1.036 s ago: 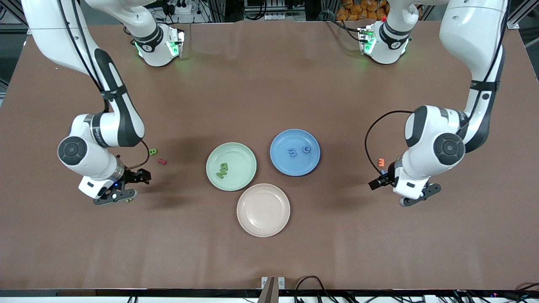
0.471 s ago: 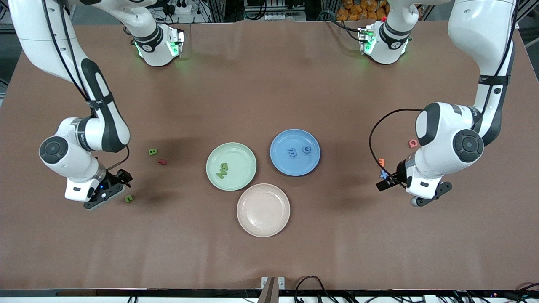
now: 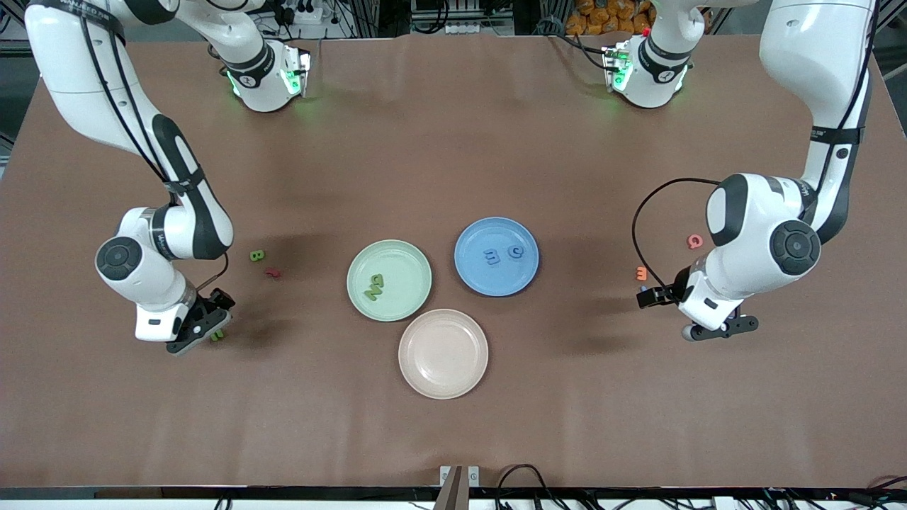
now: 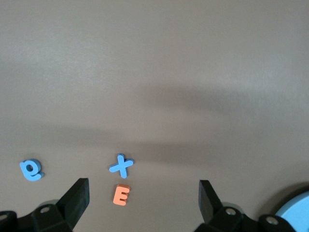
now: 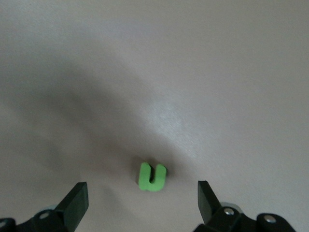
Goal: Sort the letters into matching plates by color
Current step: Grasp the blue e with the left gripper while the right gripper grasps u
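End effectors gape empty — right (image 5: 142,203) above green U (image 5: 152,176), left (image 4: 145,200) above half-hidden orange E (image 4: 121,195).

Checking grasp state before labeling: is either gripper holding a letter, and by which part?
Nothing is held. The right gripper is open over a green letter on the table; the left gripper is open over an orange letter and a blue X.

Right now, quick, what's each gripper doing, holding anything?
Left gripper: open, empty, over the orange E.
Right gripper: open, empty, over the green U.
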Robot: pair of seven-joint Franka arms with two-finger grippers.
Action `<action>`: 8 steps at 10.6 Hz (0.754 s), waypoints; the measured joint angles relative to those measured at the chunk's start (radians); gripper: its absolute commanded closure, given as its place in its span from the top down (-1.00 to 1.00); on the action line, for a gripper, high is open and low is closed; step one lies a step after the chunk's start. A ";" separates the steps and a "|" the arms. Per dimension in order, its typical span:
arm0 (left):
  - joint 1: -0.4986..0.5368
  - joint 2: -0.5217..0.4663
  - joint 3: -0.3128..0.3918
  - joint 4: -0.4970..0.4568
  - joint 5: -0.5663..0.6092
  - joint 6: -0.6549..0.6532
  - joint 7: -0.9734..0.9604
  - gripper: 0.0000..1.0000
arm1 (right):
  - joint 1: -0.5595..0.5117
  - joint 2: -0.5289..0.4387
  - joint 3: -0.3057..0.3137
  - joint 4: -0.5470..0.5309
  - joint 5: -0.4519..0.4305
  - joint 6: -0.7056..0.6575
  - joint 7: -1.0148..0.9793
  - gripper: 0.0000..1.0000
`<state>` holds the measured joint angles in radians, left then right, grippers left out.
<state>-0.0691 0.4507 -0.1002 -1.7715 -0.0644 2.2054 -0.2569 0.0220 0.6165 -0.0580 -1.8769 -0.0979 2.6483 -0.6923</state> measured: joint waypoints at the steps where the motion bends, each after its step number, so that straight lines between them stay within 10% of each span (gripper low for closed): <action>1: 0.000 0.000 -0.001 -0.009 0.006 0.000 0.042 1.00 | -0.001 0.008 0.008 0.000 -0.002 0.011 0.000 1.00; 8: 0.087 0.000 0.029 -0.083 0.085 0.002 0.064 1.00 | -0.093 0.024 0.086 0.000 -0.047 0.038 0.000 1.00</action>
<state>0.0175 0.4510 -0.0708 -1.8541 0.0207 2.2077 -0.1928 -0.0710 0.6405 0.0280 -1.8767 -0.1450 2.6862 -0.6923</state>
